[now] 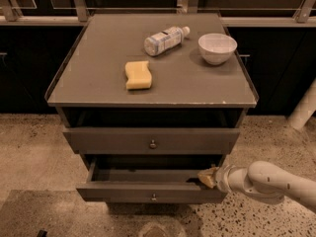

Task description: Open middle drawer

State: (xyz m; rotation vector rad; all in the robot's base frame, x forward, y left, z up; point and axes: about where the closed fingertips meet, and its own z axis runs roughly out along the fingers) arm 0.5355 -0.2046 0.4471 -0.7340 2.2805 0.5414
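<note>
The middle drawer (123,192) is grey-brown with a slim front and a small round knob (154,197). It stands pulled out well beyond the drawer above it, and its dark inside shows. My gripper (208,177) comes in from the lower right on a white arm (269,182). Its tan tip sits at the right end of the middle drawer, just behind the front panel. The top drawer (108,141), with a taller front and its own knob (153,143), sits a little forward of the cabinet frame.
On the cabinet top (89,83) lie a yellow sponge (138,75), a plastic bottle on its side (165,40) and a white bowl (217,48). Speckled floor (34,152) surrounds the cabinet. A white post (305,107) stands at the right.
</note>
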